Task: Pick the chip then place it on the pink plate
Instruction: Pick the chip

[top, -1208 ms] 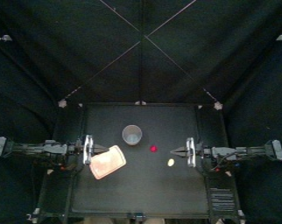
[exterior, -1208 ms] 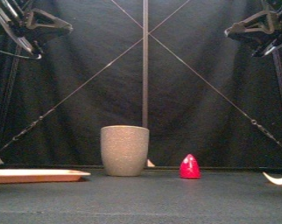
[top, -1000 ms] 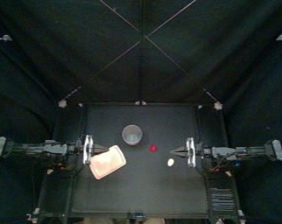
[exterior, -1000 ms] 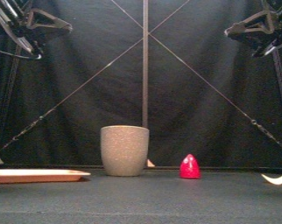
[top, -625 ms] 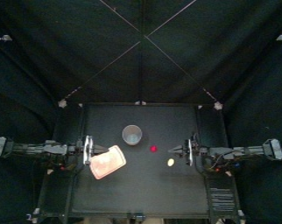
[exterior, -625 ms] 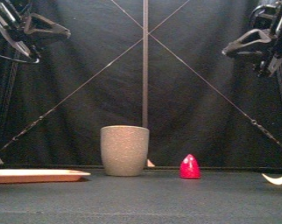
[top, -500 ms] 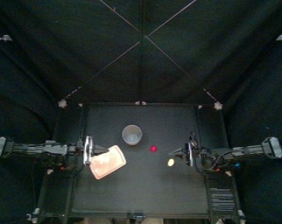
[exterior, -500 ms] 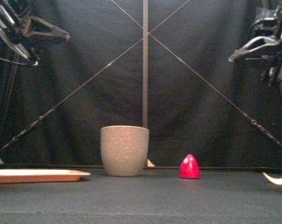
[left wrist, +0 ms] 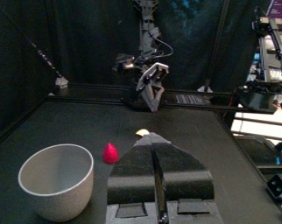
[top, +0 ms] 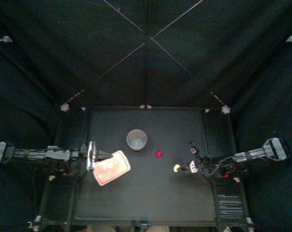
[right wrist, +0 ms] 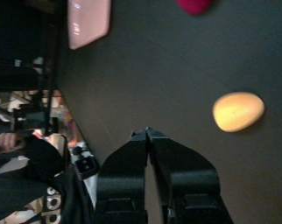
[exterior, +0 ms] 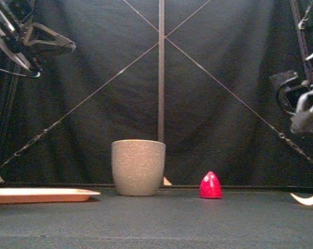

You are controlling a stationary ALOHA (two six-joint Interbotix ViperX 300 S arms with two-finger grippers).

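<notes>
Since the earlier frames the right gripper (top: pixel 191 166) has dropped and tipped down toward the chip (top: pixel 177 168). The left gripper (top: pixel 91 156) has not moved and rests at 9 o'clock of the pink plate (top: pixel 111 169). Both pairs of jaws are pressed together and hold nothing.

The pale yellow chip lies on the bare table at 3 o'clock of the plate, apart from it, with a red toy (top: pixel 160 154) near at 11 o'clock and a grey cup (top: pixel 138 139) beyond.

Risk: if the clenched jaws descend without parting, they would likely push the thin chip along the table rather than straddle it. In the right wrist view the chip also sits off the jaws' line.

The front view cuts off the chip at its edge but shows the right fingertips. The left wrist view shows only a sliver of chip past its own jaws.
</notes>
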